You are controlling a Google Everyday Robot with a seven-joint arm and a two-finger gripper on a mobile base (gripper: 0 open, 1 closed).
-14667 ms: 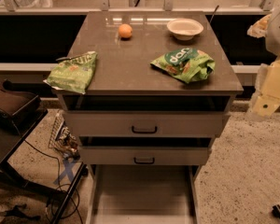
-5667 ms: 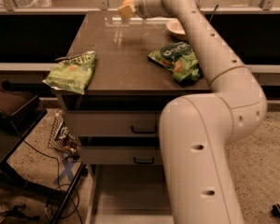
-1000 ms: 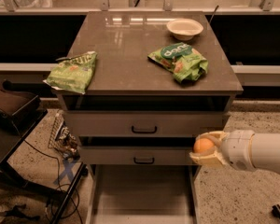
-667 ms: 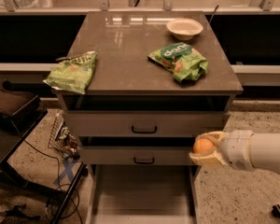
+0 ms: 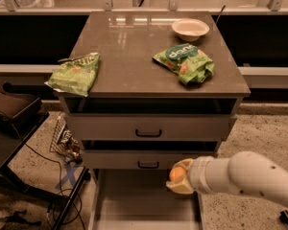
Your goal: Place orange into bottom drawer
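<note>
The orange (image 5: 177, 174) is small and round and sits between the pale fingers of my gripper (image 5: 181, 177), which is shut on it. The white arm comes in from the lower right. The gripper holds the orange above the right side of the bottom drawer (image 5: 134, 200), a pale open box pulled out at the foot of the grey cabinet, just in front of the second drawer front. The orange is above the drawer floor, not resting on it.
Two drawer fronts with black handles (image 5: 148, 133) are closed above. On the cabinet top lie two green chip bags (image 5: 74, 73) (image 5: 186, 63) and a white bowl (image 5: 190, 28). A dark chair (image 5: 12, 111) and cables (image 5: 62, 143) stand at the left.
Over the last second the gripper with the orange has moved left and slightly down, now over the open bottom drawer. Earlier the orange was taken from the cabinet top.
</note>
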